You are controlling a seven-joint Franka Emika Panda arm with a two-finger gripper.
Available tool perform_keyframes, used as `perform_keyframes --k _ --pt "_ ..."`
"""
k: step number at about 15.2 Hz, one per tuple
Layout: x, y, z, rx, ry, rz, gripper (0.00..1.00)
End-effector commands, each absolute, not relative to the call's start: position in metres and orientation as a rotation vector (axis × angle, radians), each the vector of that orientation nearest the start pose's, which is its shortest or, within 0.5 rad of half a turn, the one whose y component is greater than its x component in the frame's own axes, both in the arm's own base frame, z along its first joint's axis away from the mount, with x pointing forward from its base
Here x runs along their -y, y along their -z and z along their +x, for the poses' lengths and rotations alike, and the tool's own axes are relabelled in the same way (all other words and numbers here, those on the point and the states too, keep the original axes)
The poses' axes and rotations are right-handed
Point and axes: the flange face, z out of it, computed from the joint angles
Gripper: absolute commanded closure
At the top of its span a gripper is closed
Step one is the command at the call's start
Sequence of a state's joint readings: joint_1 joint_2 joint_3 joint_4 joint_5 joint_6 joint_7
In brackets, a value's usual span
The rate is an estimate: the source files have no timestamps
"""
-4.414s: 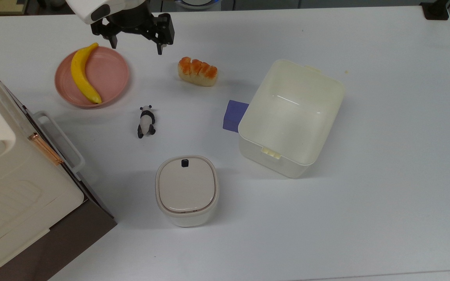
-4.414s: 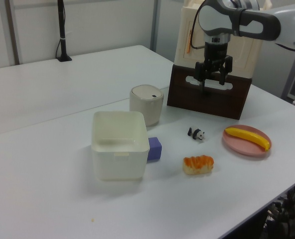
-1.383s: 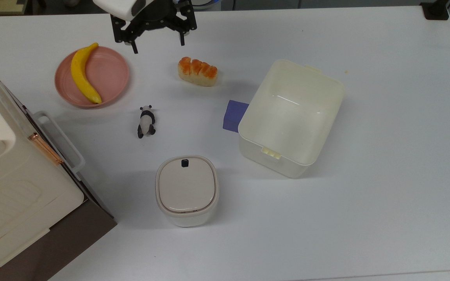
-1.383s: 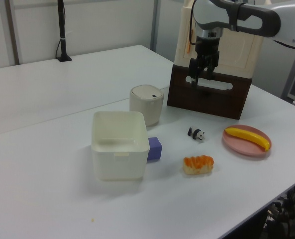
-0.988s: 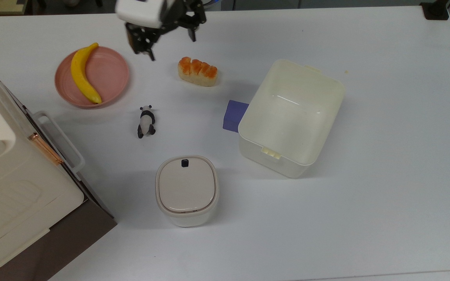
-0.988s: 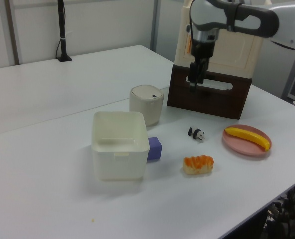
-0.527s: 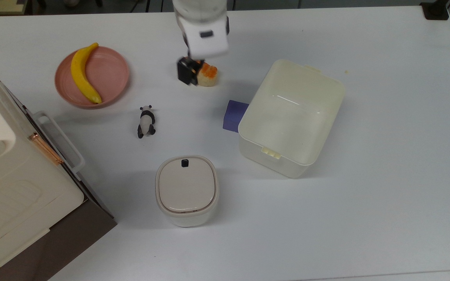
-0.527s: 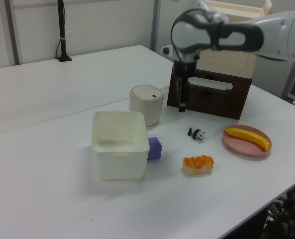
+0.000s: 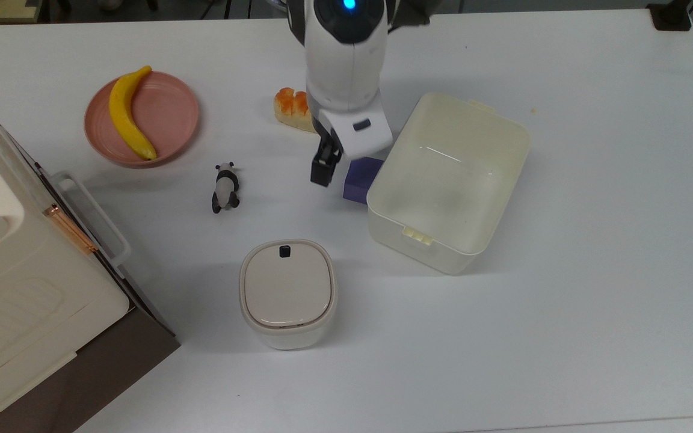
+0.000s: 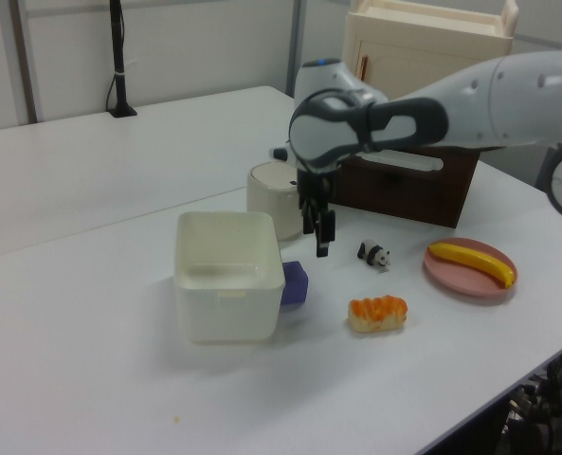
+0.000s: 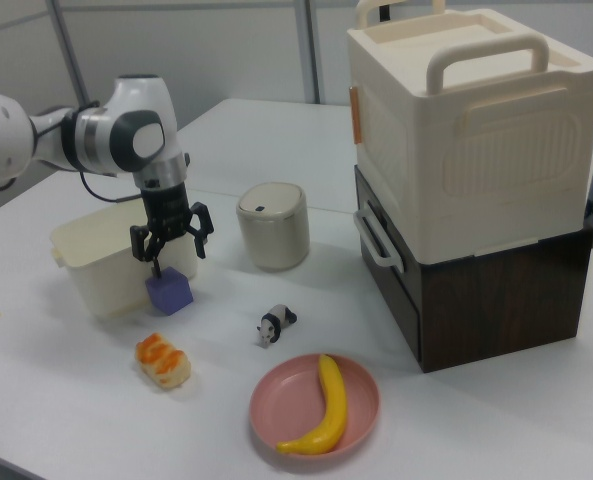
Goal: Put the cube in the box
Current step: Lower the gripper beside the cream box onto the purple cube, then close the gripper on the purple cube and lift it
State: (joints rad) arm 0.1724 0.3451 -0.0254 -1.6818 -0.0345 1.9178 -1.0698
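1. The arm reaches in from the far edge of the table (image 9: 593, 288) in the top view, its white forearm running down toward the near side and hiding part of the bread (image 9: 289, 108)
2. The wrist points straight down, so the gripper (image 11: 172, 256) hangs vertically just above the cube (image 11: 169, 290) in the right view
3. The jaws are spread, with one black finger on each side of the cube's top and a gap between them; neither finger touches the cube
4. In the top view a single dark finger (image 9: 323, 168) shows just on the top view's left of the cube (image 9: 361, 174), while the white hand housing covers the cube's upper corner
5. In the left view the gripper (image 10: 319, 230) hangs from a grey elbow joint, a little up and to the left view's right of the cube (image 10: 295, 282)
6. The cube rests on the table, tight against the outer wall of the box (image 9: 506, 138), on the side facing the panda figure (image 9: 225, 187)
7. The box (image 11: 81, 250) stands upright and open
8. Elsewhere on the table are a lidded canister (image 9: 287, 293), a pink plate (image 9: 172, 117) bearing a banana (image 9: 127, 114), and a large cream and brown case (image 11: 471, 180) with a handle on top
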Motion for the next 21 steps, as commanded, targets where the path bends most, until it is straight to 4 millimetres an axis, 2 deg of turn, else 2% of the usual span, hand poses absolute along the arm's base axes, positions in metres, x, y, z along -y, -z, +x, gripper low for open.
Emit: perform_keyframes --k 1,2,4,14,15,17,18,20,21 --pt "-0.101 -0.376 0.642 1.874 -0.136 -2.547 0.00" --pt "-0.111 -0.368 0.642 1.899 -0.142 -2.531 0.00" --pt "-0.118 -0.356 0.644 1.930 -0.148 -2.527 0.00" --pt "-0.140 -0.338 0.630 1.968 -0.218 -2.481 0.00" --pt "-0.140 -0.337 0.629 1.968 -0.221 -2.480 0.04" --pt "-0.140 -0.337 0.629 1.966 -0.223 -2.481 0.25" --pt "-0.139 -0.341 0.629 1.966 -0.219 -2.483 0.32" --pt "-0.126 -0.355 0.626 1.946 -0.249 -2.485 0.33" --pt "-0.110 -0.370 0.625 1.934 -0.249 -2.499 0.33"
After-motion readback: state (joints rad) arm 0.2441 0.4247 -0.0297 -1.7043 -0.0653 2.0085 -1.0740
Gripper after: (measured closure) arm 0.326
